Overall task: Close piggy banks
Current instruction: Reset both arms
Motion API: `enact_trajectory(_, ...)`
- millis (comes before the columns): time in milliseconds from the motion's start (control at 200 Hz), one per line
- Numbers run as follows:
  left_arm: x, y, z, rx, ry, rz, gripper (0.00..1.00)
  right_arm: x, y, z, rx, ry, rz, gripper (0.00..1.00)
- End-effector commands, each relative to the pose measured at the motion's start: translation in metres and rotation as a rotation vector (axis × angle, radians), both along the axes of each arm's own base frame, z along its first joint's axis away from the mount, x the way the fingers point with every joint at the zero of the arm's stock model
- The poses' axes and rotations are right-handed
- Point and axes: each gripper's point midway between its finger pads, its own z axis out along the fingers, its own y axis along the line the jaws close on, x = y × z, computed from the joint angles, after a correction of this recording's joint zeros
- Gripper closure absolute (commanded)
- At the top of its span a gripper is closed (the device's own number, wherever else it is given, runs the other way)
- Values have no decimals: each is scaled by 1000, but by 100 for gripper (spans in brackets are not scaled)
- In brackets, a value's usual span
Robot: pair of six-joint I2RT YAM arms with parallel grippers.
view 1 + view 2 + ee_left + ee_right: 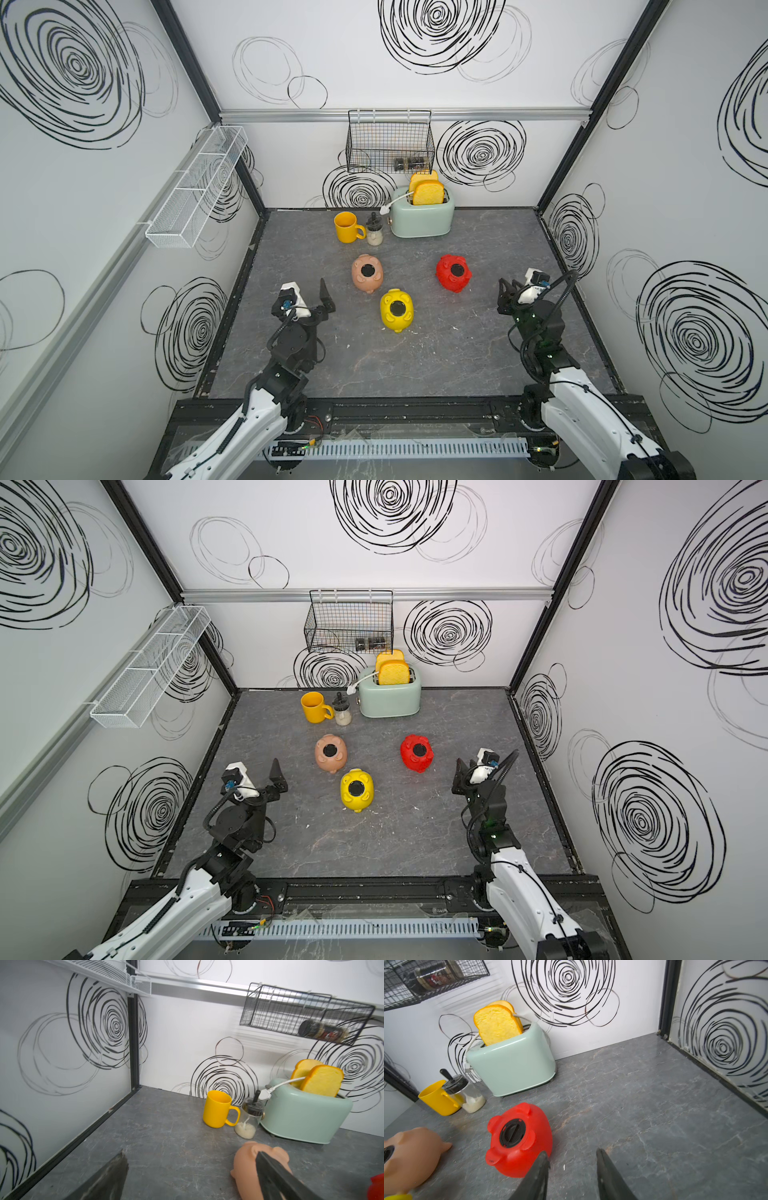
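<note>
Both empty as we read them, left gripper (191, 1155) spread wide, right gripper (572, 1152) partly parted near red piggy bank (519, 1138)

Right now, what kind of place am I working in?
Probably a mock kitchen set inside a robot test booth: mint-green toaster with bread slices, yellow glossy mug, swirl-printed white wall panels.

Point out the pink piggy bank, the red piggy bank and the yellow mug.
pink piggy bank (368, 285): in a top view, on its body.
red piggy bank (537, 1126): right wrist view, on its rounded side.
yellow mug (216, 1111): left wrist view, on its outer wall.
</note>
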Motion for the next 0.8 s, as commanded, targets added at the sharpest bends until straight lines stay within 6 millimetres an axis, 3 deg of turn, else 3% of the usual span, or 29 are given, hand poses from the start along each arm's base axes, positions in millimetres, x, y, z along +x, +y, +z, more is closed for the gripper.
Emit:
enact_trajectory(0,-7,16,8,81,-93,74,1,3,-20,2,-55,-9,-46,60)
enact_trajectory(255,11,41,-26,45,-24,101,4,-2,-59,-22,7,-43,-73,61)
enact_trajectory(445,32,44,-24,14,-32,22,3,13,-72,-41,56,8,-124,56)
enact_trajectory(650,55,49,-22,-31,-41,-29,2,42,-78,-36,-3,-10,-120,54)
enact_trajectory(791,65,44,-26,-28,-70,-68,4,47,-65,-35,-71,-60,-58,52)
